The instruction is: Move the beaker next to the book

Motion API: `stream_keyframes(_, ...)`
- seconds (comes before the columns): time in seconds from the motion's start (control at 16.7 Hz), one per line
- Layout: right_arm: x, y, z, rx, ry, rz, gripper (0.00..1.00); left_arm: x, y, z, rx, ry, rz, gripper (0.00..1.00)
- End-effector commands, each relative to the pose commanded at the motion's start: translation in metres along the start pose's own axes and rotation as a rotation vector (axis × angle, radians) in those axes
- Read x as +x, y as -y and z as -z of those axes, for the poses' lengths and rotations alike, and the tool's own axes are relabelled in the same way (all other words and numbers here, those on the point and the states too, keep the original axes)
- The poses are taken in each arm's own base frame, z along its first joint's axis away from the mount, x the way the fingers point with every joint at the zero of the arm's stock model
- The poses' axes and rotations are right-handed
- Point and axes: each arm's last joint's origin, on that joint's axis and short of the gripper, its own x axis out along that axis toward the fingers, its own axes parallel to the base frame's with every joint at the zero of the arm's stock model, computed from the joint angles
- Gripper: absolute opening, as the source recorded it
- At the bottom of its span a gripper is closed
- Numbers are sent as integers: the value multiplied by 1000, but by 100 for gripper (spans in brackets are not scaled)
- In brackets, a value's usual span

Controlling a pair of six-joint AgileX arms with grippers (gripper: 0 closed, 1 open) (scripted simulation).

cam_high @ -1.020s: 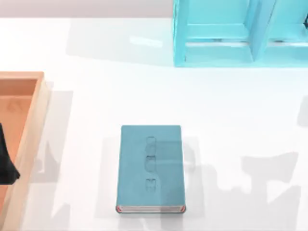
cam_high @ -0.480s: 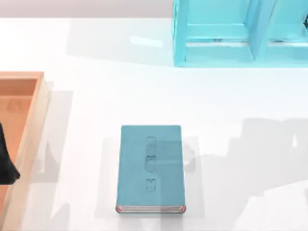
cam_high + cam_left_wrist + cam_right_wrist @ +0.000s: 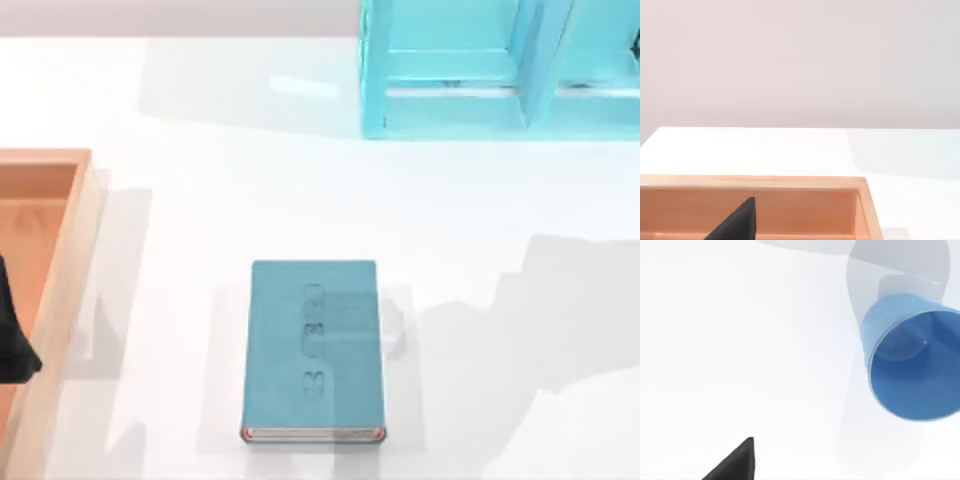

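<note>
White tabletop carries the teal book lying flat near the front middle, a wooden tray cut off at the left edge and a cyan shelf frame cropped at the back. My left arm sits parked over the tray. In the right wrist view the beaker stands on the table, partly out of frame, with one dark fingertip of the right gripper showing, so I cannot tell either claw's state.
</note>
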Motion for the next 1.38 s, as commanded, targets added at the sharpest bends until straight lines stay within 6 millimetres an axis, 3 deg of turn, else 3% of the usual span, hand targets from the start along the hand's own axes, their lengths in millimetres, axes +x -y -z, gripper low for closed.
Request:
stream_keyframes(0.18, 12, 1, 1, 4, 2, -5, 100, 0, 0, 0, 0, 0, 0, 100)
stream_keyframes(0.66, 96, 0, 2, 4, 0, 0, 100, 0, 0, 0, 0, 0, 0, 100)
stream_keyframes(0.96, 100, 0, 2, 4, 1, -2, 100, 0, 0, 0, 0, 0, 0, 100)
stream_keyframes(1.38, 100, 0, 2, 4, 1, -2, 47, 0, 0, 0, 0, 0, 0, 100)
